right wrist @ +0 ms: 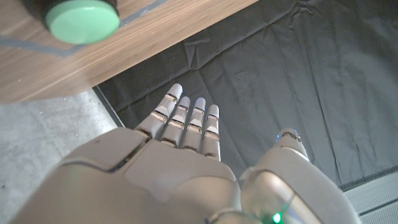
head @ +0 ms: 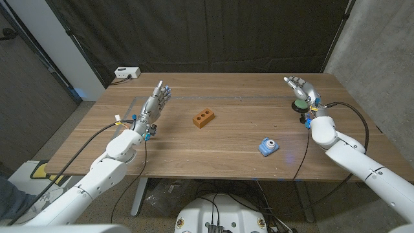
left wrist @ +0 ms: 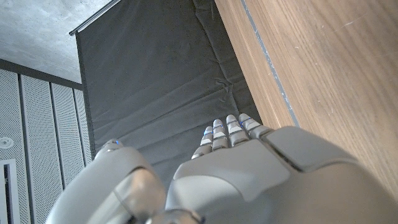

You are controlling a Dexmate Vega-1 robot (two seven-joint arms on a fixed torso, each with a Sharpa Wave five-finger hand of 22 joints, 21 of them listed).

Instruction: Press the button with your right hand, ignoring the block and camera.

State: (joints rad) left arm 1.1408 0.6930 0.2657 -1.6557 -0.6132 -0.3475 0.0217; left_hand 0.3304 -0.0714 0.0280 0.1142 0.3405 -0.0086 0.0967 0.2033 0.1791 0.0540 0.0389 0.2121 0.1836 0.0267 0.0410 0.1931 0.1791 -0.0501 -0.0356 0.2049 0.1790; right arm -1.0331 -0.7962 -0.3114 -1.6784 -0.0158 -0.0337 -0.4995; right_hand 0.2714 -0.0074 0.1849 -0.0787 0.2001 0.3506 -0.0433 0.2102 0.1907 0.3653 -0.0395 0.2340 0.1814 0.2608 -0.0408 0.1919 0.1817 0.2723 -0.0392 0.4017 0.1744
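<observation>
Right now my right hand (head: 301, 88) sits over the far right part of the wooden table (head: 226, 139), fingers spread loosely and slightly curled, holding nothing. Through the right wrist view the same hand (right wrist: 186, 155) shows its fingers straight and side by side, reaching out past the table's edge toward the black curtain (right wrist: 298, 74). One green button (head: 301, 103) on a dark base lies just beside that hand, on its near side, between the palm and my forearm; whether the palm touches the cap I cannot tell. At the wrist camera the button (right wrist: 82, 20) appears off to the side of the fingers and apart from them, standing on the wood.

Nearer to me than the hand, and toward the table's middle, lies one small blue toy camera (head: 268, 146), well apart from the button. Farther toward the middle again sits one brown block (head: 203, 118) with three holes in its top face, between my two hands.

My left hand (head: 155, 103) is on the opposite side of the table, standing upright with fingers extended and close together, gripping nothing. Its wrist view shows that hand (left wrist: 242, 168) beside the wood with fingers straight.

Beyond it, at the far left corner, rests one white box (head: 127, 73) with a cable.
</observation>
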